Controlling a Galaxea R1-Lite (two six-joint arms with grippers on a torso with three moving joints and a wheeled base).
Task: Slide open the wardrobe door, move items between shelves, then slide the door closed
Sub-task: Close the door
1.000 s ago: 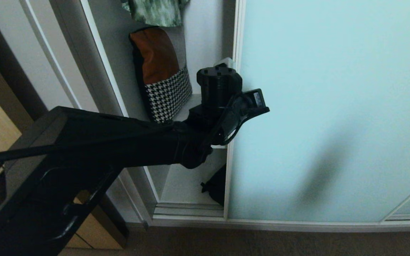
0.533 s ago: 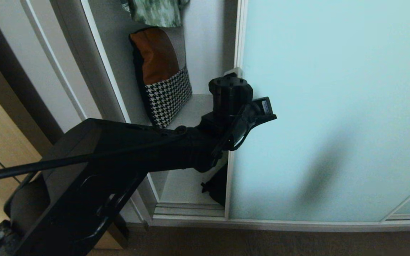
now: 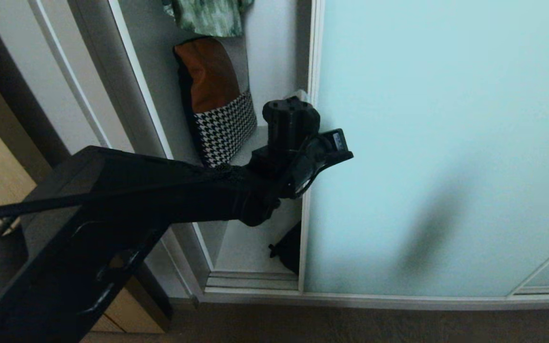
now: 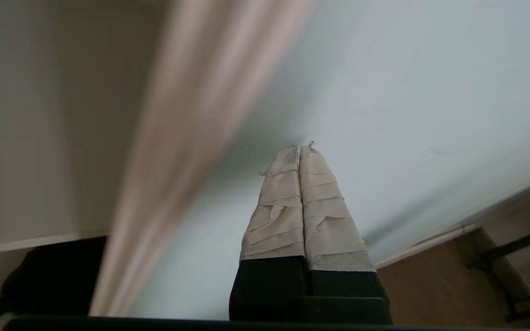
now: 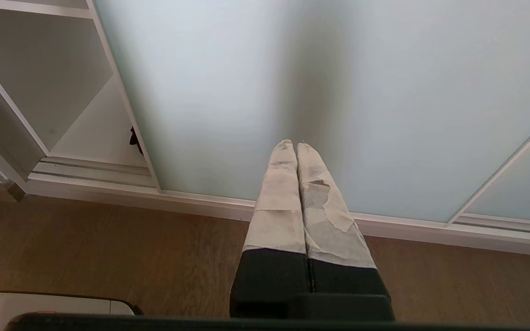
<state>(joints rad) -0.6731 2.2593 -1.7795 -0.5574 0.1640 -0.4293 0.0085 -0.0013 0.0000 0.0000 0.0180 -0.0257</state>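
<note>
At the door's (image 3: pixel 436 143) silver edge, the left gripper (image 4: pixel 299 148) presses, fingers together, empty. Beside it, a narrow gap shows shelves (image 3: pixel 250 143). Right gripper (image 5: pixel 296 145) is closed too.

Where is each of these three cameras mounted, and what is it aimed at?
Head: looks down at the sliding wardrobe door; left arm crosses it.
Left wrist: behind the shut left hand, tips at the door.
Right wrist: behind the shut right hand, facing door and floor.
All share the door.
</note>
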